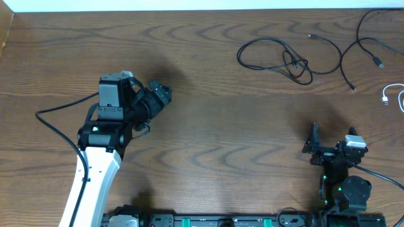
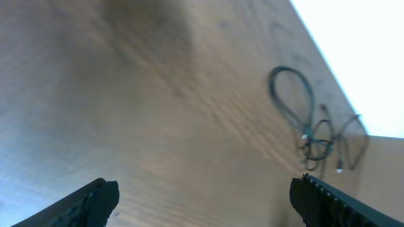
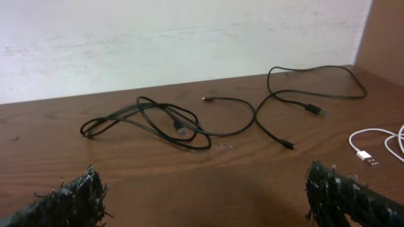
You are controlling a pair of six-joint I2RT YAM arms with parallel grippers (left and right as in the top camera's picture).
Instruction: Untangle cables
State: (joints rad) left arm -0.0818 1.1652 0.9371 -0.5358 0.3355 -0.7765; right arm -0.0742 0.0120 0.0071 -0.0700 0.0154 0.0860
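The cables lie at the far right of the table. A black looped cable (image 1: 278, 58) is tangled on itself. A second black cable (image 1: 356, 44) runs beside it, and a white cable (image 1: 394, 94) lies at the right edge. The right wrist view shows the black tangle (image 3: 161, 123), the second black cable (image 3: 303, 94) and the white cable (image 3: 379, 142) ahead of my right gripper (image 3: 205, 192), which is open and empty. My left gripper (image 1: 161, 94) is open and empty over bare wood at the left, far from the cables (image 2: 306, 123). Its fingers (image 2: 205, 192) frame the left wrist view.
The wooden table (image 1: 221, 126) has a white wall behind its far edge (image 3: 189, 38). A wooden side panel (image 3: 388, 38) stands at the far right. Thick black arm cords (image 1: 57, 126) trail by the left arm and the right arm base (image 1: 379, 176).
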